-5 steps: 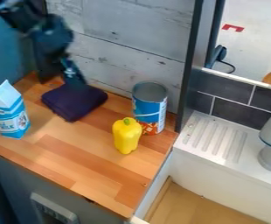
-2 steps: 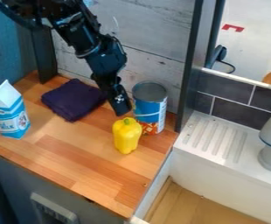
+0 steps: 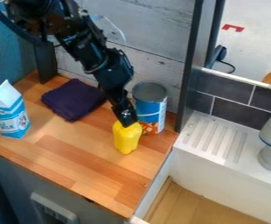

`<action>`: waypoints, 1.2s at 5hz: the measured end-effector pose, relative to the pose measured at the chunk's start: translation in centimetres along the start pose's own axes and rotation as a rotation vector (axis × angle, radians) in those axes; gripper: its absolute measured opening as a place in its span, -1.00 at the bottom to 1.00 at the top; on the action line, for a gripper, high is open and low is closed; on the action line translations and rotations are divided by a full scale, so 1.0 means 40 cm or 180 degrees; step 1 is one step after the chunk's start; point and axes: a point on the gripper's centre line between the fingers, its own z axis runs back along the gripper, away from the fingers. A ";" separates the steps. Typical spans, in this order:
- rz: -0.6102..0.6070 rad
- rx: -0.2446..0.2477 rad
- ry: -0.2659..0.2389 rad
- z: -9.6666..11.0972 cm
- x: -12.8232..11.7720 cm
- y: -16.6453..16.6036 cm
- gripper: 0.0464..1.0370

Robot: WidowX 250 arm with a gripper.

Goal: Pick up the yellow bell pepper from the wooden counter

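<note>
- Wooden counter (image 3: 62, 153) bore a yellow pepper (image 3: 126, 141) beside the can (image 3: 152, 107).
- My gripper (image 3: 126, 122) hung at the pepper's top; open or closed, I couldn't tell.
- Off-centre pressure risked toppling it.

You have a bright yellow toy bell pepper (image 3: 126, 141) standing upright on the wooden bench (image 3: 82, 162). It is smooth and slightly glossy, rounded at the shoulders and narrowing to a lobed base. Part of its top is hidden from you. You will find it in the right half, near the right edge and well back from the bench's near corner.
</note>
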 end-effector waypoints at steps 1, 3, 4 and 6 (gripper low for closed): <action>-0.0025 0.0059 -0.0011 -0.009 -0.002 -0.002 0.93; -0.0101 0.0167 -0.0117 -0.024 -0.007 -0.002 0.25; -0.0085 0.0163 -0.0057 -0.031 -0.017 0.000 -0.23; -0.0023 0.0164 -0.0020 -0.034 -0.020 0.003 -0.76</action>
